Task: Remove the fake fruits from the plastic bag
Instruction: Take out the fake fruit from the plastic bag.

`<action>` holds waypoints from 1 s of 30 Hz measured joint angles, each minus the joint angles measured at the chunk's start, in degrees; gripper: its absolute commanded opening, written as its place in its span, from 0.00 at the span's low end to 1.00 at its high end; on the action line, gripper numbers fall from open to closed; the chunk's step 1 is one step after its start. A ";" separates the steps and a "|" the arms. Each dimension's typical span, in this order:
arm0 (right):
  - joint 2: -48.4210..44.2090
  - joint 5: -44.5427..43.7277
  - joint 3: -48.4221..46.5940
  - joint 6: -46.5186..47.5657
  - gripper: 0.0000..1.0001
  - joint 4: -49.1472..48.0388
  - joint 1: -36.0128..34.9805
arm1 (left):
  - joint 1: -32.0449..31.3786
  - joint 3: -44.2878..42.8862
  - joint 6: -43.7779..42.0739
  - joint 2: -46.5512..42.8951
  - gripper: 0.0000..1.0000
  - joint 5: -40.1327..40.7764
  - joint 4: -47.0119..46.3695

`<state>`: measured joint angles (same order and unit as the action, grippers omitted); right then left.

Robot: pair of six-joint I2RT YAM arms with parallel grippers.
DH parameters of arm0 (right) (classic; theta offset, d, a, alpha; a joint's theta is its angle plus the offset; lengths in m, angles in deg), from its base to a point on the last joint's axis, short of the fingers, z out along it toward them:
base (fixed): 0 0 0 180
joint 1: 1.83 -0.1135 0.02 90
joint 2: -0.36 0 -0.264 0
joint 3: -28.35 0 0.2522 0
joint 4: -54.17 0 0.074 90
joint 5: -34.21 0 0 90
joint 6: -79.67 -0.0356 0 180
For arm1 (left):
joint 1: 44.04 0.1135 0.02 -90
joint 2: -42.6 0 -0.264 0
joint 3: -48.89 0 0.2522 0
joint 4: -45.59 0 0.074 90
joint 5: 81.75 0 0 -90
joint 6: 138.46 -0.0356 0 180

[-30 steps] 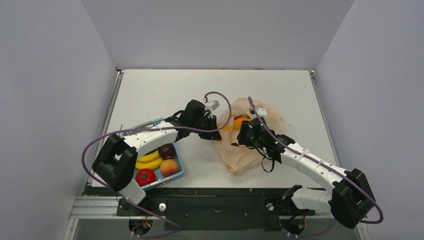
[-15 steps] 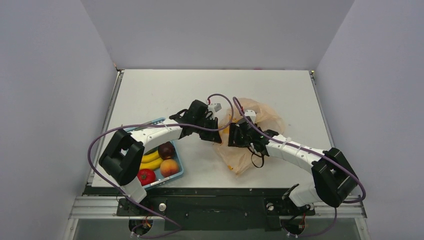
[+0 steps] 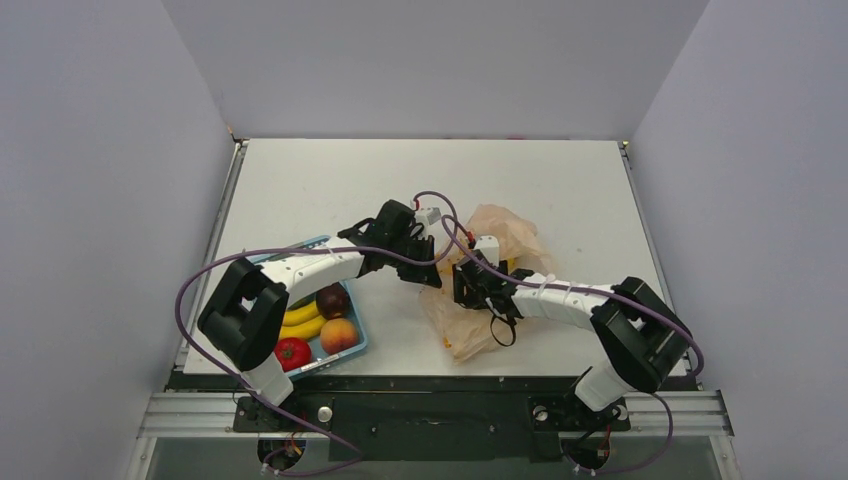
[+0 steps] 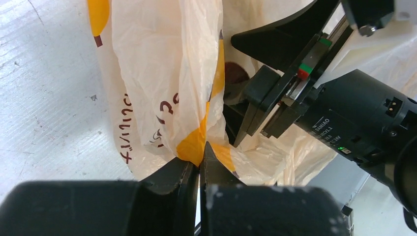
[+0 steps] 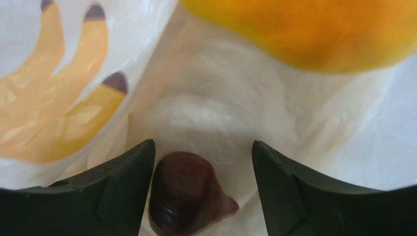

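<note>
Within the last second the right hand (image 5: 201, 150) has pushed further down into the mouth of the thin crinkly pale peach plastic bag (image 4: 157, 73) and spread its jaws wide. They now straddle the small dark brown fake fruit (image 5: 184, 196) inside, gripping nothing, with the orange-yellow mango-shaped fake fruit (image 5: 314, 29) just beyond. The left hand (image 4: 199, 164) stays clamped shut on a fold of the bag's edge, holding it up. The reach looks complete, and a pinch on the brown fruit seems next. Both fruits are still inside the bag. It lies on the pale grey tabletop (image 3: 330, 190), near a blue mesh basket (image 3: 358, 345) of other fruit, between plain grey walls (image 3: 100, 200).
</note>
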<state>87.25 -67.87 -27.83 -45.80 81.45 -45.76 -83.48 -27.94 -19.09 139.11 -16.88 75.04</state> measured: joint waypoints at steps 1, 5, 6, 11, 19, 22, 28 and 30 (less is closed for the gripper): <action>1.01 -0.46 0.02 0.09 0.62 -0.44 0.00 | 0.07 0.00 0.00 0.00 0.00 0.00 0.17; 2.36 -2.64 -0.13 0.50 0.45 -3.08 -0.04 | 0.31 0.00 0.07 0.00 0.00 -0.02 0.46; 2.45 -2.75 -0.13 0.50 0.40 -3.48 -0.04 | 0.31 0.00 0.11 0.00 0.00 -0.02 0.46; 2.34 -3.48 -0.13 1.33 0.14 -3.61 -0.04 | 0.42 -0.42 0.17 0.00 0.00 -0.04 0.79; -5.99 -6.03 -0.31 3.30 0.00 -1.95 0.07 | 0.55 -0.74 -0.02 0.00 0.00 -0.90 0.85; -10.36 -6.64 -0.37 3.54 0.00 -1.81 0.76 | 0.55 -0.81 -0.07 0.00 0.00 -1.03 0.90; -17.18 -6.86 -0.46 3.91 0.00 -1.01 3.69 | 0.55 -1.40 -0.09 0.11 0.00 -1.77 0.92; -18.60 -7.02 -0.48 4.04 0.00 -0.52 4.28 | 0.55 -1.60 -0.13 0.11 0.05 -2.03 0.94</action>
<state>68.65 -74.89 -28.31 -41.75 80.92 -41.47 -82.93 -29.53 -19.23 139.22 -18.91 75.98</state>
